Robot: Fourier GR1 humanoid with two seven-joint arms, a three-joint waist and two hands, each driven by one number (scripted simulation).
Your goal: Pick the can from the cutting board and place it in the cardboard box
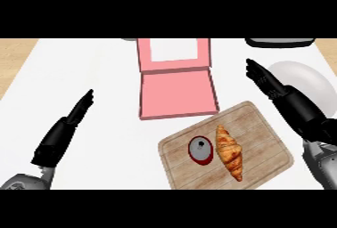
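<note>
We see the can (201,150) upright on the board (263,129) near the counter's front edge, just left of a croissant (230,152). It looks light, rigid and smooth; we judge its sides the best hold. Both hands, left (74,113) and right (266,82), show straight fingers, holding nothing. The box (176,94) lies open behind.

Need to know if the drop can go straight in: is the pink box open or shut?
Open: the box shows its bare inside, with the lid folded back behind it.
</note>
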